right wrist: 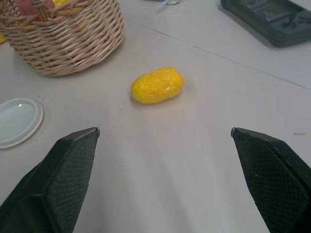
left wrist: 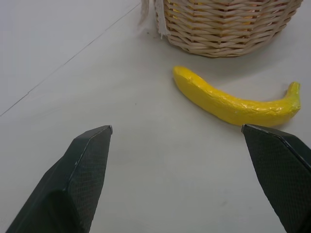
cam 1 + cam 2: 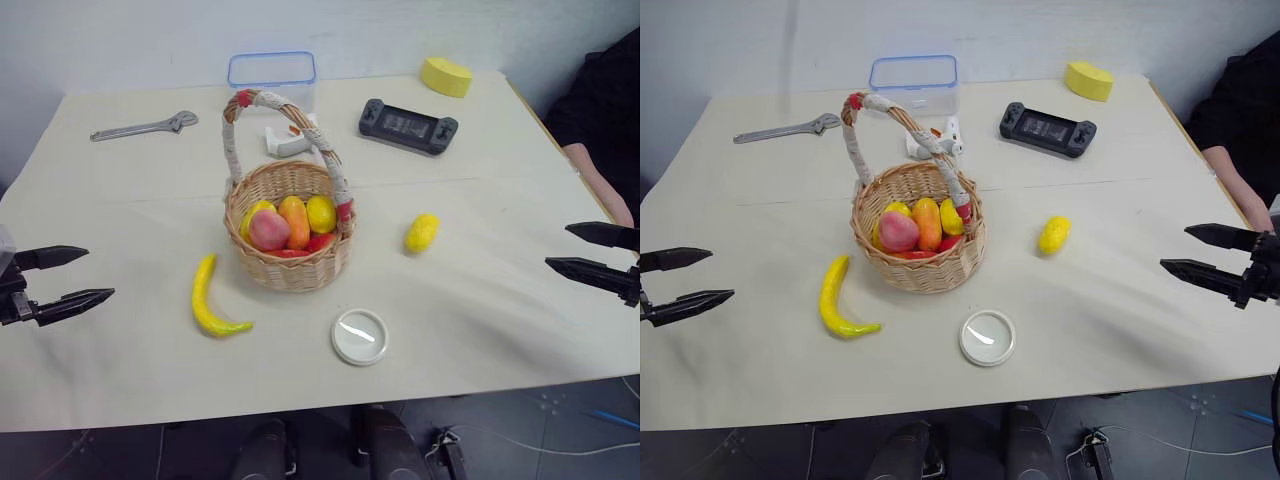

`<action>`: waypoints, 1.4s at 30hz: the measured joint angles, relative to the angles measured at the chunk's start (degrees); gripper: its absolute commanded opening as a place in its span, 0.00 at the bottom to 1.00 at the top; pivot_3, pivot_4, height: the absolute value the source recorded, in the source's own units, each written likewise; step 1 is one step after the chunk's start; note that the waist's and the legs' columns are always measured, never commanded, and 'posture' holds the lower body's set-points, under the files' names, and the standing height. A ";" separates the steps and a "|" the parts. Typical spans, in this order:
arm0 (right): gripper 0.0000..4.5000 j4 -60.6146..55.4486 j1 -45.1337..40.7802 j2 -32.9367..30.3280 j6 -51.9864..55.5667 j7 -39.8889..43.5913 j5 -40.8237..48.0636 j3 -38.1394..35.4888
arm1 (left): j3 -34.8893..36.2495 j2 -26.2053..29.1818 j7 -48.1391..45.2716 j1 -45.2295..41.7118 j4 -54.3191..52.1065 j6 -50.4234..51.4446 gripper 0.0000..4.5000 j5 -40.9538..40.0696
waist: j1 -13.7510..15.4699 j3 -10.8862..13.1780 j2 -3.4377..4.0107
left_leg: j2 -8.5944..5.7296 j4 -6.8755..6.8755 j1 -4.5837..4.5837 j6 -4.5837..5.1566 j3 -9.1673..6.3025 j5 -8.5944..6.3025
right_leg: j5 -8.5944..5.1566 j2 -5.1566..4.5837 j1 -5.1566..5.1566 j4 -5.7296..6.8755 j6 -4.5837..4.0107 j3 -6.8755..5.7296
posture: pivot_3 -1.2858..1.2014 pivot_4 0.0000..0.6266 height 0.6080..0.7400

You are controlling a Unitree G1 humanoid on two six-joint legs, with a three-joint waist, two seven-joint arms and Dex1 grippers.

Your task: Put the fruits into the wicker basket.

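The left tool (image 3: 83, 276) has two slim black fingers (image 3: 62, 256) tapering to points, set on a dark block with a pale grey part behind. The right tool (image 3: 584, 250) matches it: black, wedge-shaped fingers (image 1: 272, 170) with finely cross-hatched, textured inner faces.

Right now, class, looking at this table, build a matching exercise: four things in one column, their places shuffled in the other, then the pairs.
1. long curved yellow banana
2. small oval bumpy yellow fruit
3. grey metal adjustable wrench
4. pale-yellow sponge wedge

A. far right corner of the table
B. right of the round woven wicker basket
C. far left of the table
D. left-front of the basket

Pairs: 1-D, 2-B, 3-C, 4-A
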 measured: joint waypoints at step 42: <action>0.80 -37.85 -4.16 12.53 20.53 -27.06 -2.42 37.12 | -28.05 -0.82 -3.63 -29.49 -30.61 20.89 1.00 -19.98 | 3.71 0.09 -0.24 | -0.77 0.21 0.05 0.02 -0.41 0.58 | 0.13 -0.27 0.37 -0.36 0.52 -0.74 | 0.52 0.24 1.00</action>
